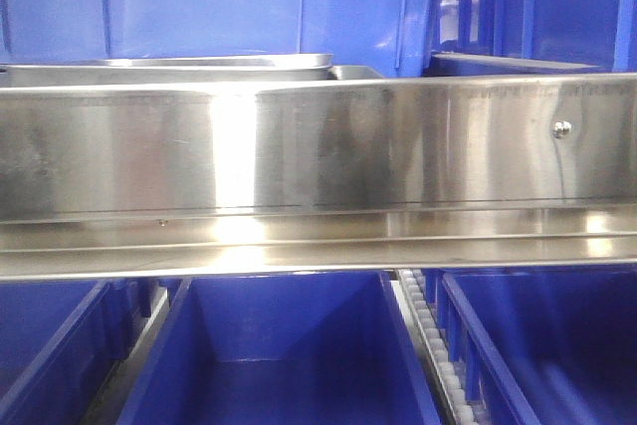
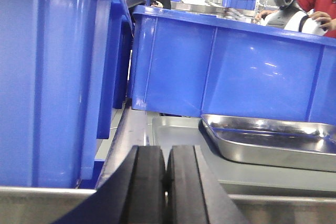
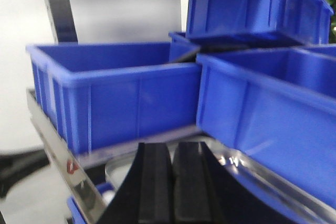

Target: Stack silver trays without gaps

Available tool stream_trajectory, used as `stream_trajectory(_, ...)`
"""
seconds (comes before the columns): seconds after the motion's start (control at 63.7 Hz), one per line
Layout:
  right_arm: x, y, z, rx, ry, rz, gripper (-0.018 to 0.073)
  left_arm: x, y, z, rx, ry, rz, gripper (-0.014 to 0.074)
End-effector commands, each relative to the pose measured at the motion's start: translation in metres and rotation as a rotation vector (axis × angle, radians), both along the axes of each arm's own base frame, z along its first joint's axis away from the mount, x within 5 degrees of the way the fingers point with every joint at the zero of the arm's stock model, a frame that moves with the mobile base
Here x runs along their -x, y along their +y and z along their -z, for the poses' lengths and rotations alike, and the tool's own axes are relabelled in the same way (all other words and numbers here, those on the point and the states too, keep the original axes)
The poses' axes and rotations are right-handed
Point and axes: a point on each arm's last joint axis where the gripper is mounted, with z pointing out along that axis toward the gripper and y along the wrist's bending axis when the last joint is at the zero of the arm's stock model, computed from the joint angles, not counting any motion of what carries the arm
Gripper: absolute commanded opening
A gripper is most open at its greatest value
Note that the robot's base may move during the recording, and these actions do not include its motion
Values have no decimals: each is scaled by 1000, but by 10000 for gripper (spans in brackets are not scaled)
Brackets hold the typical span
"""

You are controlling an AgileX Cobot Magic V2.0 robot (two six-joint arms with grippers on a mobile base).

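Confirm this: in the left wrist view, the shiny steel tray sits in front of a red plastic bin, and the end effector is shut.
Not quite: the plastic bin behind the shiny rectangular steel tray is blue, as the left wrist view shows. The left end effector is indeed shut.

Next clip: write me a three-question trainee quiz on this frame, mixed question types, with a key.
1. True or false: the left pincer holds a silver tray.
2. Front view: what fastener sits on the steel rail? A) screw B) hook C) magnet
3. Fill in: the bins are ____ in colour.

Key: 1 false, the pads are shut on nothing; 2 A; 3 blue.
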Motion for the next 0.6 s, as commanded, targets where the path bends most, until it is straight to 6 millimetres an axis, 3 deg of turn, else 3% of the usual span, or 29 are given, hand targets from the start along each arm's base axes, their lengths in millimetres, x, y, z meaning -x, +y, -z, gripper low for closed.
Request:
stream_trajectory(0.0, 15, -25, 10, -1, -40, 27, -79, 1, 0, -3, 8, -28, 1, -6)
stream_trajectory(0.298, 66, -103, 60, -77, -157, 263, -79, 1, 0, -3, 8, -28, 1, -6)
stream_trajectory(0.424, 91, -123, 82, -112, -231, 370, -79, 1, 0, -3, 8, -28, 1, -6)
stream_trajectory(0.581, 101, -138, 120, -100, -236, 531, -79, 1, 0, -3, 8, -28, 1, -6)
